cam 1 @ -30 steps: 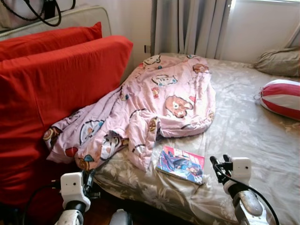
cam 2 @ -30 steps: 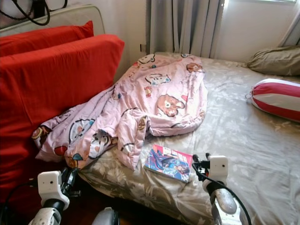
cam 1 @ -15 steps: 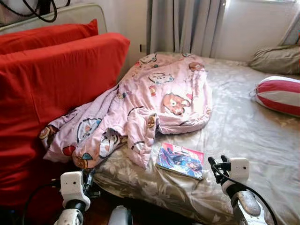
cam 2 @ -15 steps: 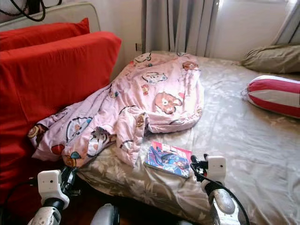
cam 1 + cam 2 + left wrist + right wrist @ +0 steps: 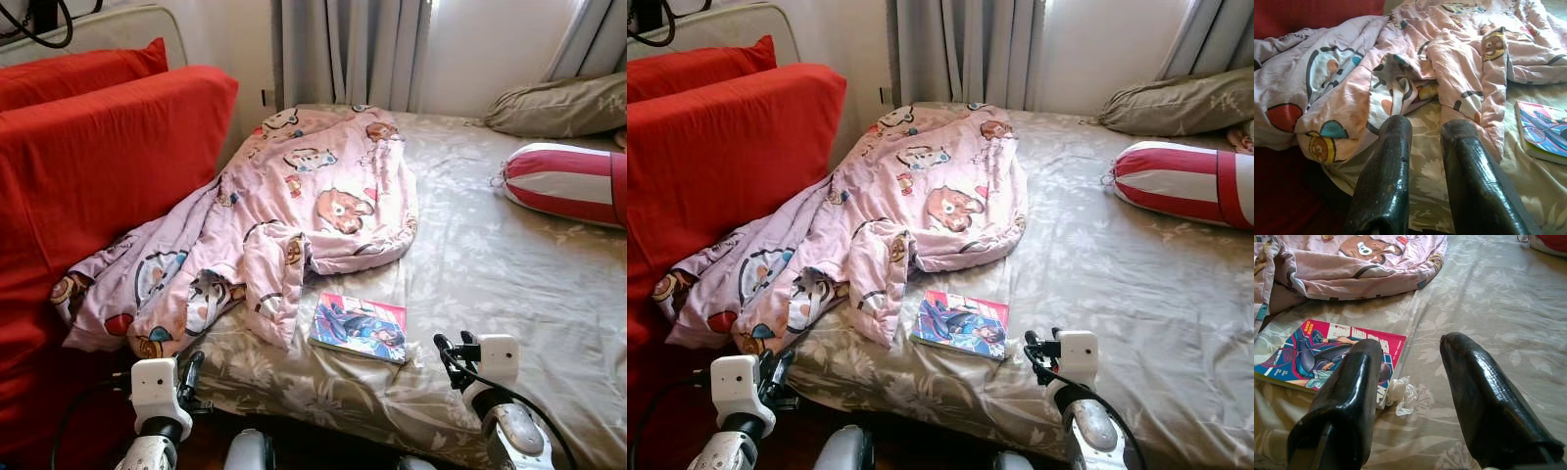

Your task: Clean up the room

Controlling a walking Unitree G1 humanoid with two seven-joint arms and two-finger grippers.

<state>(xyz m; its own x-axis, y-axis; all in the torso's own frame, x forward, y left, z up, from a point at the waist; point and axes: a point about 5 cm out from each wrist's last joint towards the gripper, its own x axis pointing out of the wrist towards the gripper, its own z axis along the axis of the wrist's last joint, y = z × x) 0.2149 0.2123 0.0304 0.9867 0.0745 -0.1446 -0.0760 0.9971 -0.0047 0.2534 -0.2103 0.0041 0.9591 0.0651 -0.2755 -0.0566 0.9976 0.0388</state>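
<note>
My right gripper [image 5: 1408,377] hangs over the near edge of the bed [image 5: 509,284], fingers spread apart, nothing between them. The comic book [image 5: 360,326] lies flat on the sheet just left of and slightly beyond that gripper. In the right wrist view the book's near right corner sits partly behind my left-hand finger [image 5: 1347,391], no contact discernible. A small crumpled white scrap [image 5: 1401,394] lies on the sheet touching the book's near edge, in the gap between my fingers.

My left gripper [image 5: 1425,147] is low at the near left corner of the bed, fingers a little apart, empty. It points at the rumpled pink blanket [image 5: 284,211] with cartoon prints, whose nearest fold is just beyond the fingertips.

The blanket sprawls from the far middle of the bed to the near left, spilling against the red cushions [image 5: 98,166] that stand on the left. One fold reaches down beside the book's left edge; touching or not, cannot tell. A red and white striped bolster [image 5: 563,184] lies far right, well apart from the book, with an olive pillow [image 5: 558,103] beyond it. Grey curtains [image 5: 348,49] hang behind the bed.

The head views show the scrap only as a pale speck; the right wrist view shows it clearly.
</note>
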